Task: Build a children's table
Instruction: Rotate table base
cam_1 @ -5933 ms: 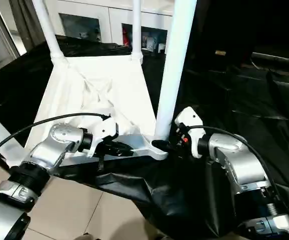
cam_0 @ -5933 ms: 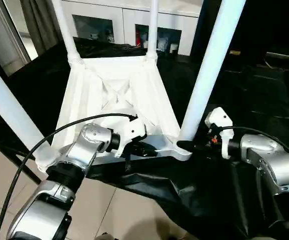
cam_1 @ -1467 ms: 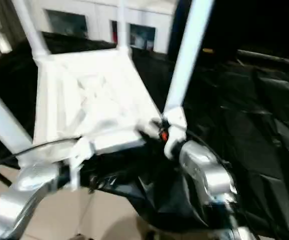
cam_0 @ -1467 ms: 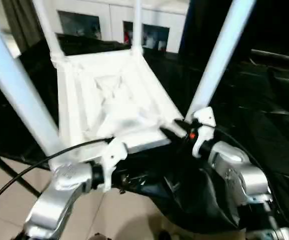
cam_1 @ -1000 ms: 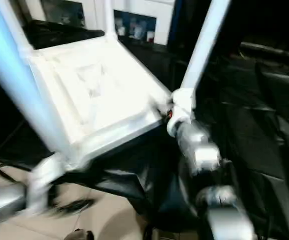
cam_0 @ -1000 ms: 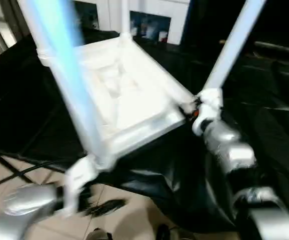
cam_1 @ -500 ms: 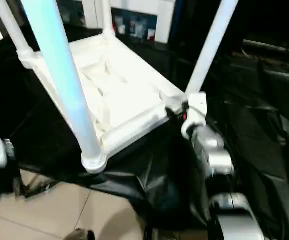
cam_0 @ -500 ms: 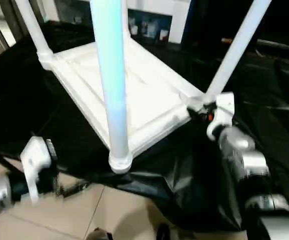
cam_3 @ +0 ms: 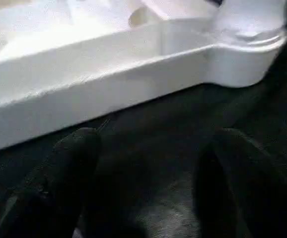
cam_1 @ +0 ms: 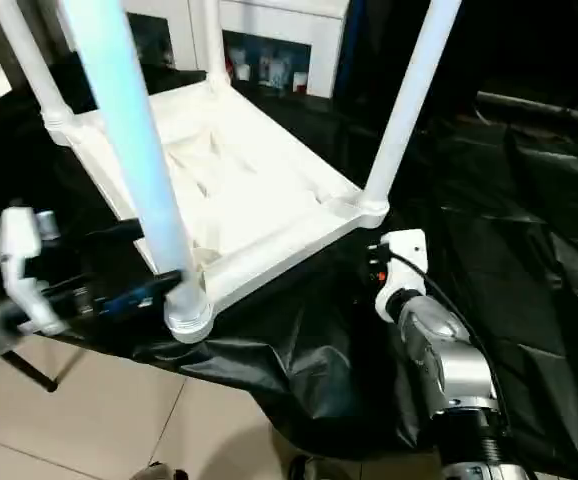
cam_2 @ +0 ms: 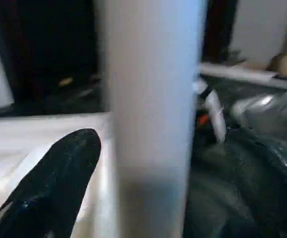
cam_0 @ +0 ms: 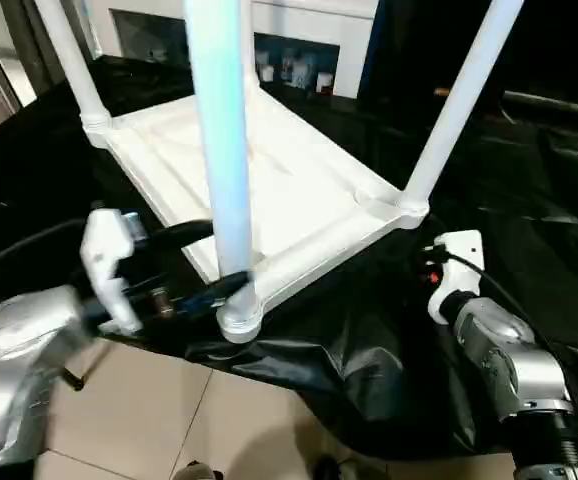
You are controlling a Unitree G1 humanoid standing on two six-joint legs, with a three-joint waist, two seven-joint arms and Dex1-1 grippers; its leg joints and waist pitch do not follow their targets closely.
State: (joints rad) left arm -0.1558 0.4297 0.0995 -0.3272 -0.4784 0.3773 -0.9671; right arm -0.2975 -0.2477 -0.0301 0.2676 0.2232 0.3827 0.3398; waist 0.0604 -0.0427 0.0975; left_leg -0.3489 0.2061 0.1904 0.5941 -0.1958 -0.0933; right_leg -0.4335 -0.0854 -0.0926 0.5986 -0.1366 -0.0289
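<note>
On our left, our left gripper (cam_0: 204,295) reaches around the near white tapered tube leg (cam_0: 221,160), well above its round corner socket (cam_0: 239,320); in the left wrist view the two black fingers stand on either side of that leg, and we cannot tell whether the jaws are closed on it or merely around it; we judge the gripper is there to steady or test the leg.

In the middle, the white plastic rectangular tabletop with its ribbed underside up (cam_0: 269,190) lies upside down on the black plastic sheet (cam_0: 349,350) covering the work surface, its near corner just inside the sheet's edge above the tiled floor (cam_0: 129,420); all four legs stand up from their corner sockets, so we judge the assembly nearly done.

On our right, our right gripper (cam_3: 148,163) hangs apart from the tabletop's rim (cam_3: 108,79), its two black fingers spread and holding nothing, facing the right corner socket (cam_0: 409,212); we read this as standing ready, clear of the leg there.
</note>
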